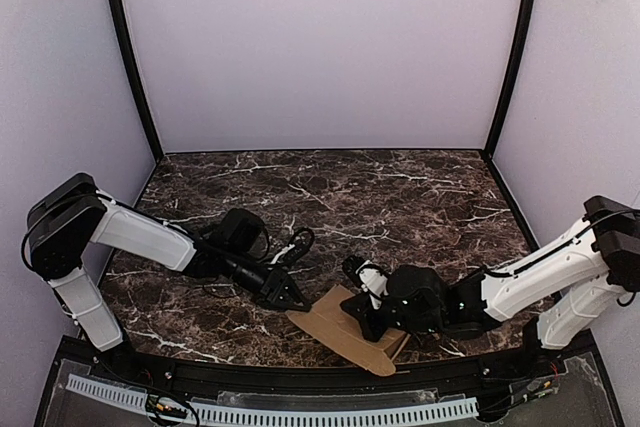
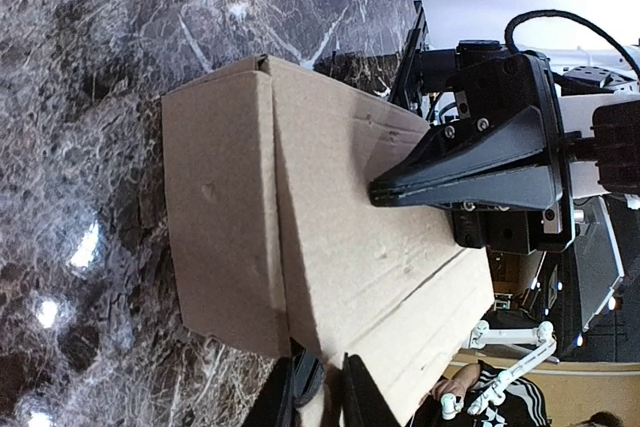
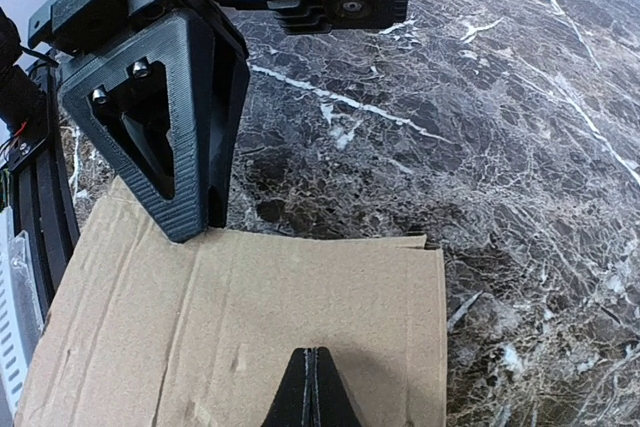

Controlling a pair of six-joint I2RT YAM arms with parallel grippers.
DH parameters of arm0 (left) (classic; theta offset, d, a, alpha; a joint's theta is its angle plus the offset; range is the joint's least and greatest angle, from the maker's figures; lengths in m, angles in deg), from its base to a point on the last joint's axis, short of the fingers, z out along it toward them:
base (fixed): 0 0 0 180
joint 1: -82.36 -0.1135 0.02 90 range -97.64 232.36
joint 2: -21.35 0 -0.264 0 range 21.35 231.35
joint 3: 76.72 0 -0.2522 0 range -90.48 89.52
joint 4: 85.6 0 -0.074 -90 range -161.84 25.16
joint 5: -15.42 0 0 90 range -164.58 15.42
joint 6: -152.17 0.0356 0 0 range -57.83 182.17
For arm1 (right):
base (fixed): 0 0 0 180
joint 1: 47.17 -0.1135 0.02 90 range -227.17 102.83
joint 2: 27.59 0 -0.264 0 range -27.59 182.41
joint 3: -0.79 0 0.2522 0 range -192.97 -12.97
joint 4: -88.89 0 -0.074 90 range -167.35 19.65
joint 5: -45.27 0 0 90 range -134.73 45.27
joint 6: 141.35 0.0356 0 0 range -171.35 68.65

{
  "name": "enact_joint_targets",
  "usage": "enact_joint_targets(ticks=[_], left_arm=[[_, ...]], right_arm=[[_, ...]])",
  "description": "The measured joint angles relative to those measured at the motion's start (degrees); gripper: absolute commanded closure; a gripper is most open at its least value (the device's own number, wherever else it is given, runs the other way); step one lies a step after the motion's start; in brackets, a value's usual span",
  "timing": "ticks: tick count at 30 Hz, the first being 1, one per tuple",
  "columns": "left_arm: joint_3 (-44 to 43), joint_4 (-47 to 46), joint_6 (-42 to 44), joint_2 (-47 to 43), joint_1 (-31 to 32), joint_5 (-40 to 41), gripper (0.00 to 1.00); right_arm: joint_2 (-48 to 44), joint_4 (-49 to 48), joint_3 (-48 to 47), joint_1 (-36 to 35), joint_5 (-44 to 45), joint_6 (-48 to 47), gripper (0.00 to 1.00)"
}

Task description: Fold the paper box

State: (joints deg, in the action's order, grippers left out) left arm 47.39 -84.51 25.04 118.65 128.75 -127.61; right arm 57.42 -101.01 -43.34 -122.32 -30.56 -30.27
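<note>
The paper box (image 1: 325,325) is a partly folded brown cardboard blank lying near the table's front edge. In the left wrist view (image 2: 340,237) it shows a raised crease, with one panel sloping down to the left. My left gripper (image 1: 298,299) is at the blank's far left edge, and its fingers (image 2: 335,372) are closing on the cardboard edge. It shows as a black wedge in the right wrist view (image 3: 200,232). My right gripper (image 1: 362,327) is shut, with its tip (image 3: 314,352) on top of the blank (image 3: 300,287). Its wedge also shows in the left wrist view (image 2: 378,192).
The dark marble table (image 1: 400,197) is walled by pale panels on three sides. A black rail (image 1: 300,382) runs along the front edge just below the blank. The two arms meet over the blank, close together.
</note>
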Motion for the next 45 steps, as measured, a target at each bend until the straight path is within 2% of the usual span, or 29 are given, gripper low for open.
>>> enact_joint_targets(ticks=[11,21,27,32,40,45], left_arm=[[0.68,-0.79,0.04,0.0,0.0,1.99,0.85],[1.11,-1.66,-0.35,0.0,0.0,4.33,0.86],[1.38,-2.29,-1.31,-0.35,0.0,6.29,0.86],[1.49,-2.47,-2.16,-0.63,0.0,7.78,0.87],[1.79,-3.37,-3.41,-0.68,0.0,8.96,0.87],[1.79,-3.56,-3.96,-0.68,0.02,9.2,0.87]], right_arm=[[-1.31,1.7,0.07,-1.09,0.87,1.88,0.99],[-19.93,14.29,-0.15,-1.14,1.81,3.85,0.98],[-29.66,25.59,0.98,-1.18,-4.13,8.79,1.0],[-34.14,33.64,2.6,-1.25,-9.92,13.57,1.0],[-35.71,38.42,5.97,-1.25,-18.71,16.46,1.0],[-34.25,38.71,6.1,-1.25,-19.67,17.33,1.0]])
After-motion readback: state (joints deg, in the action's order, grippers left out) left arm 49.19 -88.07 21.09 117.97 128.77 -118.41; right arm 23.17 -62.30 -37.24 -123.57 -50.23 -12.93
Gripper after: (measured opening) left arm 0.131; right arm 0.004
